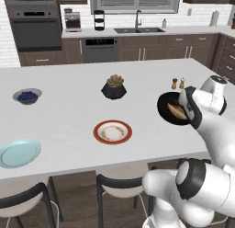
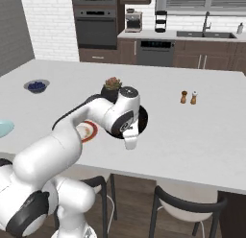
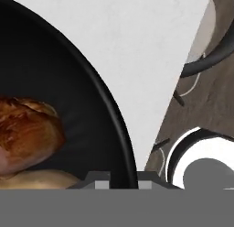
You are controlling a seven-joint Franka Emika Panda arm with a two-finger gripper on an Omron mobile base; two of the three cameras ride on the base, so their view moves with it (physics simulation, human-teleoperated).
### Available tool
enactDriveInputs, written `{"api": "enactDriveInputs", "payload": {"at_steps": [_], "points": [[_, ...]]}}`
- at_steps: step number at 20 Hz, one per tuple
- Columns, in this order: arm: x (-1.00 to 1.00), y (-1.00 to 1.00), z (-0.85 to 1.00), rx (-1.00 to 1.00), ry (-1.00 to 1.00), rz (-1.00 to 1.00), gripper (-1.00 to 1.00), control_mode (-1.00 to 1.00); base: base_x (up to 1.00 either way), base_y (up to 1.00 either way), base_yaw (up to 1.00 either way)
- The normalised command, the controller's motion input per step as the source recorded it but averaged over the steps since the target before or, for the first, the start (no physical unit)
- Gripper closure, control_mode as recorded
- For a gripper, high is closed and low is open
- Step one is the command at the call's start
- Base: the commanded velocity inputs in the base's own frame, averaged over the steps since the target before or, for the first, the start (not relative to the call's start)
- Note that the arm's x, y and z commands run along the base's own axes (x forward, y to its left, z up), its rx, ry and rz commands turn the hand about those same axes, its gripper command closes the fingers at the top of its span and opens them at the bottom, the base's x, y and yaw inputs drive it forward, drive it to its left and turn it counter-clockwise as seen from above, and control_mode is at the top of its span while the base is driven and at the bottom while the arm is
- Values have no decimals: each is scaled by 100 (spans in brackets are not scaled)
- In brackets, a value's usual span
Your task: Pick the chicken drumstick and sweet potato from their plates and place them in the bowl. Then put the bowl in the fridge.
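Black bowl rim is seen right at the claw, running between the two dark finger tips at the bottom of the hand view; the claw is clamped together on that rim. Inside the bowl, just to one side of the claw, the reddish-brown chicken drumstick is seen, with the paler sweet potato lying against it, nearer the claw's tips.

From the left base view, the bowl is seen tilted toward the camera at the wrist, with a tan piece of food visible in it; whether it is lifted off the white surface or still touching it cannot be told. From the right base view, the bowl is largely hidden behind the arm, only its dark edge being seen.

Away from the claw, toward the arm's left, the red-rimmed plate is noted, bare of food. Farther off on the same side, near the surface edge, the light blue plate is noted, also bare. Beyond the red-rimmed plate a black plant pot is set, and well past it a small grey bowl of blueberries. Just beyond the claw, two small shakers are seen standing side by side.
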Motion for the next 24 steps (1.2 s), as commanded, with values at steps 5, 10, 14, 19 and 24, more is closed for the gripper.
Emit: {"api": "enactDriveInputs", "payload": {"at_steps": [5, 10, 14, 19, 24], "points": [[-18, 37, 25, -3, 13, -67, 100, -100, 0, 0, 0], [-10, 15, 50, 1, 7, -59, 100, -100, 0, 0, 0], [-47, 26, 63, 9, -10, 3, 100, -100, 0, 0, 0], [-67, 52, 54, 2, -11, 1, 100, -100, 0, 0, 0], [-99, 26, 47, 0, -19, 0, 100, -100, 0, 0, 0]]}}
